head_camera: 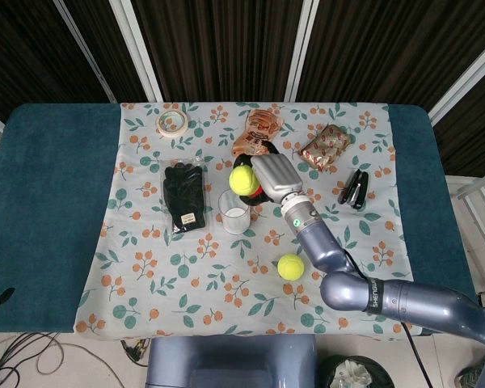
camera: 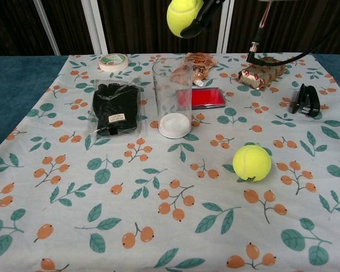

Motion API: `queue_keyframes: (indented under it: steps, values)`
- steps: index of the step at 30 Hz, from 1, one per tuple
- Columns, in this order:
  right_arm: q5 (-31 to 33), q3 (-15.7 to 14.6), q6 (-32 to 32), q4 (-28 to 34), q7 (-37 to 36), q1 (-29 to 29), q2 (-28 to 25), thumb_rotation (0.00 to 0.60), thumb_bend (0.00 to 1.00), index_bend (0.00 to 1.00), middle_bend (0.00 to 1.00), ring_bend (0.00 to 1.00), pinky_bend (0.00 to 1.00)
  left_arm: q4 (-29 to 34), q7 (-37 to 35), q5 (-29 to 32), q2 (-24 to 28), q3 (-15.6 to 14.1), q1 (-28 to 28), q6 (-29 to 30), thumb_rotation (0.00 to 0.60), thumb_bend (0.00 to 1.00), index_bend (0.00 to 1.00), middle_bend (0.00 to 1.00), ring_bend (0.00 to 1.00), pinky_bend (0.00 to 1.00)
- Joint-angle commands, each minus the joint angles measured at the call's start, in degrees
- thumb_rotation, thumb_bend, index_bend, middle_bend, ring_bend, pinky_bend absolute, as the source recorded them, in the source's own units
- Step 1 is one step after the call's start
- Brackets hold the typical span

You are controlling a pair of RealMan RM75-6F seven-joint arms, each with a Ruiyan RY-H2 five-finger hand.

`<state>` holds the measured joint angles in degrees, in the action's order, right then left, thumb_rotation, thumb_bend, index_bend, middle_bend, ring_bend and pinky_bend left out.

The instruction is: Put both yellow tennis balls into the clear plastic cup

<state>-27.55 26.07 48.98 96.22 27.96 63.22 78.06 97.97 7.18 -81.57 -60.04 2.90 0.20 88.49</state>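
Observation:
My right hand (head_camera: 271,178) grips a yellow tennis ball (head_camera: 243,180), holding it high in the air just above and slightly right of the clear plastic cup (head_camera: 234,211). In the chest view that ball (camera: 183,15) hangs near the top edge over the upright cup (camera: 172,97), and only dark fingers (camera: 207,8) of the hand show. The cup holds nothing. A second yellow tennis ball (head_camera: 290,267) lies on the cloth toward the front right (camera: 251,162). The left hand shows only its dark fingertips at the left edge of the head view.
A black glove pack (head_camera: 184,195) lies left of the cup, a red flat case (camera: 207,98) just behind it. A tape roll (head_camera: 172,123), a snack pouch (head_camera: 257,134), a wrapped packet (head_camera: 326,146) and a black stapler (head_camera: 355,187) sit along the back and right.

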Motion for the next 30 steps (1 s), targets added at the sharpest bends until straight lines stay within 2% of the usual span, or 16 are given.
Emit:
queue_keyframes:
  steps: [1, 5, 7, 12, 15, 18, 24, 30]
  values:
    - [1.73, -1.75, -0.07, 0.40, 1.03, 1.23, 0.91, 0.600, 0.47, 0.48, 0.44, 0.57, 0.00, 0.01, -0.23, -0.05, 0.12, 0.04, 0.03, 0.09, 0.600, 0.04, 0.10, 0.00, 0.00, 0.10]
    - [3.47, -3.69, 0.87, -0.08, 2.57, 2.44, 1.77, 0.600, 0.45, 0.41, 0.39, 0.53, 0.00, -0.14, -0.22, 0.43, 0.18, 0.36, 0.19, 0.48, 0.600, 0.04, 0.10, 0.00, 0.00, 0.10]
    - [4.50, -4.48, 0.85, -0.49, 3.03, 3.05, 2.06, 0.600, 0.39, 0.34, 0.34, 0.47, 0.00, -0.10, 0.19, 0.56, 0.13, 0.51, 0.28, 0.83, 0.600, 0.04, 0.10, 0.00, 0.00, 0.10]
    - [8.51, -5.52, -1.82, 0.26, 3.12, 4.31, 0.62, 0.600, 0.18, 0.09, 0.12, 0.27, 0.00, -0.07, 0.36, 0.28, 0.01, 0.48, 0.40, 1.20, 0.600, 0.04, 0.10, 0.00, 0.00, 0.10]
    - [10.84, -5.84, -3.31, 0.33, 2.95, 5.22, -0.44, 0.600, 0.14, 0.01, 0.03, 0.20, 0.00, -0.04, 0.46, 0.44, 0.00, 0.47, 0.36, 1.00, 0.600, 0.04, 0.10, 0.00, 0.00, 0.10]
    - [11.68, -5.57, -4.27, 0.44, 2.06, 5.66, -1.32, 0.600, 0.14, 0.00, 0.01, 0.17, 0.00, -0.07, 0.62, 0.41, -0.08, 0.54, 0.37, 1.16, 0.600, 0.04, 0.10, 0.00, 0.00, 0.10]
    - [11.22, -3.98, -3.90, 2.35, -1.40, 4.56, -5.40, 0.600, 0.14, 0.00, 0.01, 0.17, 0.00, -0.08, 0.78, 0.72, -0.10, 0.60, 0.43, 1.12, 0.600, 0.04, 0.10, 0.00, 0.00, 0.10]
    - [6.84, -6.50, -2.61, 6.05, -2.37, 0.31, -12.56, 0.600, 0.14, 0.00, 0.01, 0.17, 0.00, 0.04, 1.00, 0.81, -0.14, 0.61, 0.43, 1.08, 0.600, 0.04, 0.10, 0.00, 0.00, 0.10]
